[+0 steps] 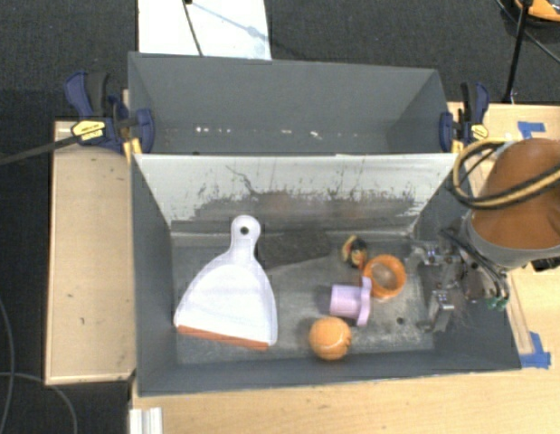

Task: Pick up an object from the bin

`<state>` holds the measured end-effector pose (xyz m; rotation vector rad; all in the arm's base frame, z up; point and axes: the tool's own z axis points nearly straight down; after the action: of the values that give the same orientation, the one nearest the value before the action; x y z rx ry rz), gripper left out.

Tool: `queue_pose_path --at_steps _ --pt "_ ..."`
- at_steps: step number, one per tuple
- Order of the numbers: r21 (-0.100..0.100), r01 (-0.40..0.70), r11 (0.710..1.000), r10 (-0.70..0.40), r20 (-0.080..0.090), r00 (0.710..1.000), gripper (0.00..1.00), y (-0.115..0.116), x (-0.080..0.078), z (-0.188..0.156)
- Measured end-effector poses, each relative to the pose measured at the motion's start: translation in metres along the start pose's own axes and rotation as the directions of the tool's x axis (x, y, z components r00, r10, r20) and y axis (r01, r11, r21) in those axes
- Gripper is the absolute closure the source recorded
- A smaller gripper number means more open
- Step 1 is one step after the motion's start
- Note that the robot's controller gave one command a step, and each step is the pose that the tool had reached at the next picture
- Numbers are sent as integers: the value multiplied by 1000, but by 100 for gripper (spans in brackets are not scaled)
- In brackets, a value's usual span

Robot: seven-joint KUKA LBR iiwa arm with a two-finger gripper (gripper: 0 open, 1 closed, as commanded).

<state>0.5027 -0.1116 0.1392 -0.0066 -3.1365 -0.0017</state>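
Note:
My gripper point(440, 298) hangs low at the right side of the bin, close to the right wall, with nothing visibly in it. Just left of it lies a small translucent orange cup point(385, 275). A little dark and yellow object point(355, 250) sits against the cup's upper left. A lilac spool-shaped piece point(350, 300) lies below the cup, and an orange ball point(329, 338) rests near the front wall.
A large white dustpan point(229, 297) with an orange front lip takes up the left half of the bin floor, its handle pointing to the back. The arm with its orange cover stands over the bin's right rim.

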Motion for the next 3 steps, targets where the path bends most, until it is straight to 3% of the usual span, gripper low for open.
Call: queue_pose_path --at_steps 1,2,3 --pt "2 4 1000 -4 8 1000 0 0 -2 -4" --pt "3 75 997 -75 11 997 0 50 -2 37" --pt "1 136 991 -136 4 991 0 85 3 34"
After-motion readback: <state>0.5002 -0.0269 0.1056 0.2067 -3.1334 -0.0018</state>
